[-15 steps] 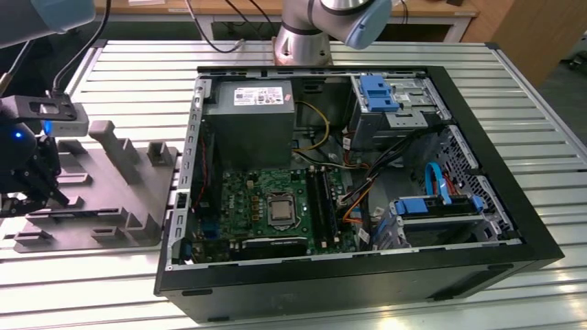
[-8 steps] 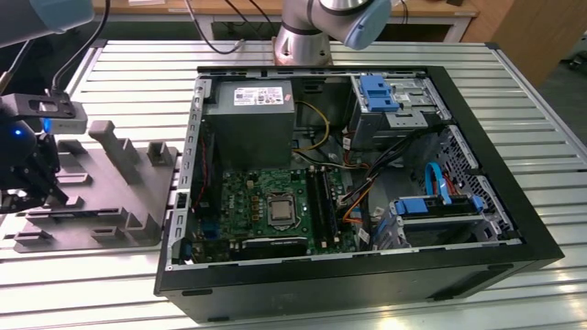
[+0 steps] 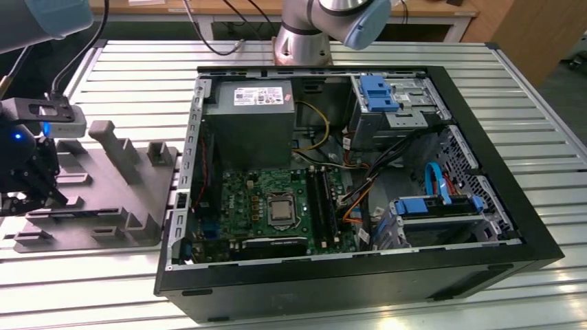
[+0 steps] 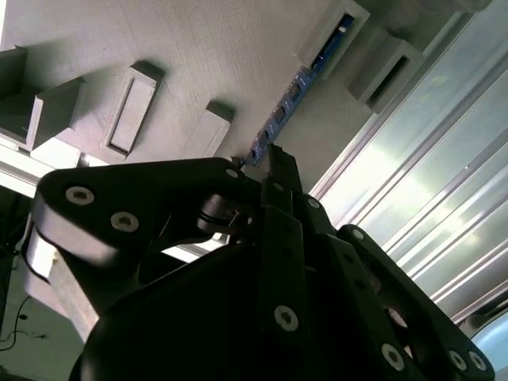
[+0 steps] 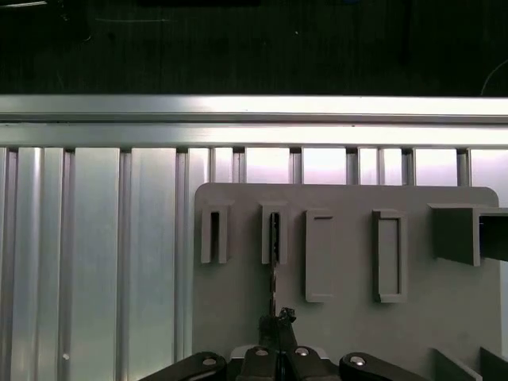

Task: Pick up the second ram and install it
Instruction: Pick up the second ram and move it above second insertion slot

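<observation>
**A:** What does the exterior view give you that the wrist cameras don't?

**B:** The whole layout. The open computer case (image 3: pixel 502 206) lies on the slatted metal table (image 3: pixel 527 103), with its green motherboard (image 3: pixel 261 199) and grey power supply box (image 3: pixel 247 130) exposed. The grey tray (image 3: pixel 110 206) sits just beside the case, on the exterior view's left. The gripper (image 3: pixel 20 196) hangs over the tray's far-left edge.

**A:** And the wrist views?

**B:** They show the gripper above the stick. In the first wrist view the second ram (image 5: pixel 274 262) appears edge-on as a thin dark line. It runs from a slotted post (image 5: pixel 274 230) on the tray to beneath the gripper (image 5: pixel 278 319). In the second wrist view the stick's flat side (image 4: pixel 298 91) shows.

**A:** How far open is the gripper?

**B:** Hardly at all. The fingers (image 4: pixel 279 178) are drawn together above the near end of the stick.

**A:** How does the ram look?

**B:** Long, flat and dark blue, with a row of small chips along its face. It stands on its long edge on the tray, its far end held in an upright slotted post (image 4: pixel 349 32).
</observation>
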Motion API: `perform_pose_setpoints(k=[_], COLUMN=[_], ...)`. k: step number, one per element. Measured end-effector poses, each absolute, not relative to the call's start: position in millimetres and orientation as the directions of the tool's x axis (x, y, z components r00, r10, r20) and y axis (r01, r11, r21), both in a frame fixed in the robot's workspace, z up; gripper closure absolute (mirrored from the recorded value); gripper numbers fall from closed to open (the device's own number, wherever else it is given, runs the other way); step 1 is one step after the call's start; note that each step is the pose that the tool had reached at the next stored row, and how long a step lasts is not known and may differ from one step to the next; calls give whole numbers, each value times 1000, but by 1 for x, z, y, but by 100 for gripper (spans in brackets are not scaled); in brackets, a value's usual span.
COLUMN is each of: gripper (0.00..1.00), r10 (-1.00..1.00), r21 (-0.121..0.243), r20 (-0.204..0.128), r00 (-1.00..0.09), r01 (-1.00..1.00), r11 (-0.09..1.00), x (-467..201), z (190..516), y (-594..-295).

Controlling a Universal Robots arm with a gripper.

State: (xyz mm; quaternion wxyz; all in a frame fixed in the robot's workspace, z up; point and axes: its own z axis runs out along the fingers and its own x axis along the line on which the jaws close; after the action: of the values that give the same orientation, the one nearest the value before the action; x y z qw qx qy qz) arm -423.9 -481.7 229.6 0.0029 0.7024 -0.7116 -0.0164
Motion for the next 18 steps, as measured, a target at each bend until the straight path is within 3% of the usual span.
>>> perform_pose_setpoints(k=[4, 10, 18], gripper=[89, 65, 65], r10=[-1000, -1000, -1000], r21=[27, 27, 27], r20=[-19, -19, -19], r00=[-13, -13, -10], r01=[-1000, -1000, -1000], r11=[13, 13, 10], x=[-424, -424, -424], z=[229, 229, 218], y=[-482, -482, -482])
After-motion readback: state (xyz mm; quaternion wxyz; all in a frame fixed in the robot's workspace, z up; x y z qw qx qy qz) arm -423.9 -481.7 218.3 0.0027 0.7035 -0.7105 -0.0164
